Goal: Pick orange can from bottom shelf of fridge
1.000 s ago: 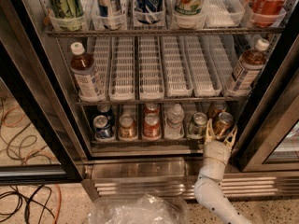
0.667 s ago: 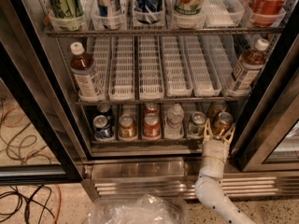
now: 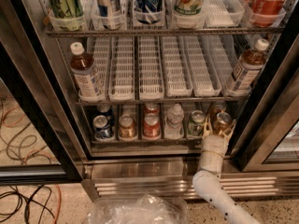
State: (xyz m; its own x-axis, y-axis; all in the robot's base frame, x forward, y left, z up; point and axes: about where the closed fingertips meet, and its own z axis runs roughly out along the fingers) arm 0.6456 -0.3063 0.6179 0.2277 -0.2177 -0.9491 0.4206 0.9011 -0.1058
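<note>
The fridge (image 3: 42,125) stands open in front of the camera. Its bottom shelf (image 3: 140,141) holds a row of short cans in white lanes. The orange can (image 3: 223,120) stands at the right end of that row, silver top showing, with a similar can (image 3: 215,109) behind it. My gripper (image 3: 217,129) comes in from below on a white arm. It is open, with one pale finger on each side of the orange can's lower body. I cannot tell whether the fingers touch the can.
Left of the orange can stand a green can (image 3: 196,123), a clear bottle (image 3: 174,120), a red can (image 3: 151,125), a gold-brown can (image 3: 126,126) and a blue can (image 3: 102,127). Tea bottles (image 3: 86,76) stand on the rack above. The black door frame (image 3: 261,101) is close on the right. Crumpled plastic (image 3: 138,209) lies on the floor.
The gripper has crept slightly forward, so its fingers reach further along the orange can. The cans have not moved.
</note>
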